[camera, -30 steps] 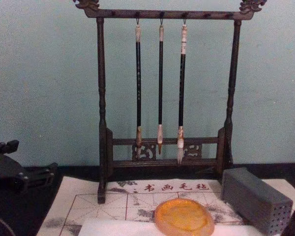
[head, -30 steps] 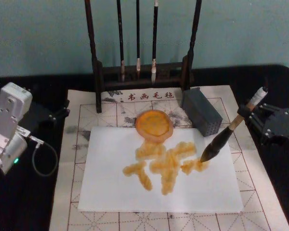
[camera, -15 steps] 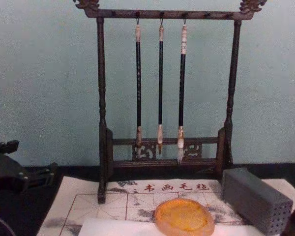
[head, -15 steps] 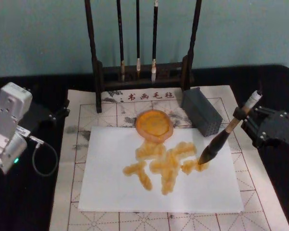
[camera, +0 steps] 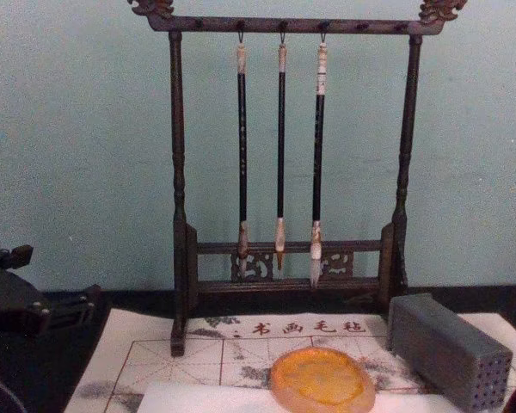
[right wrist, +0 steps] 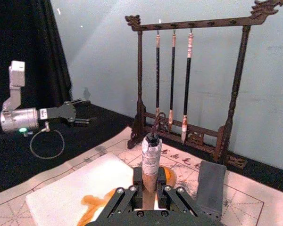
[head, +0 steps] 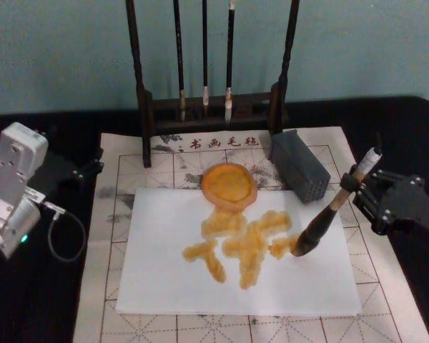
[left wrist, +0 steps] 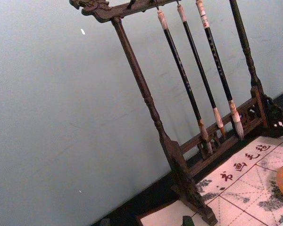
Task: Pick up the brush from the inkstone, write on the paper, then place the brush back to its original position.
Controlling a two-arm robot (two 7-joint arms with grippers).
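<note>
Brush (head: 320, 225) tilted, tuft tip down on the paper (head: 164, 279) near its right edge, at the rightmost orange stroke (head: 280, 246). Right gripper (head: 349, 187) pinches the tan handle. Inkstone (head: 229, 186) sits on the paper's far edge. Left gripper (head: 84, 170) parked by the felt mat's (head: 400, 300) left edge. Writing step, probably late. Next move calls for a clean lift, then carrying the brush to the inkstone.

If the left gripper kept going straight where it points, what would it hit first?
Likely the brush rack's left post, near its foot, though depth is unclear. The left gripper sits parked; the right gripper holds the brush on the paper.
</note>
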